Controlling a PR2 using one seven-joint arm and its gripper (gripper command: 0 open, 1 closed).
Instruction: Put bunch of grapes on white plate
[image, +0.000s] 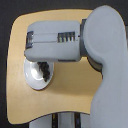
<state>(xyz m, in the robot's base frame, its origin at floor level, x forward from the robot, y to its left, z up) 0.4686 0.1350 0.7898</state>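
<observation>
Can't really see the fingers here, the gripper (44, 64) is tucked under the big grey forearm (55, 41), so open, closed or holding, I cannot tell. Right below it sits the bunch of grapes (45, 70), a dark clump at about 3 o'clock on the white plate (33, 75), apparently resting on it already. If so, I'd just let go gently and lift straight up, so nothing drags the bunch over the rim onto the wooden table (20, 35).
</observation>
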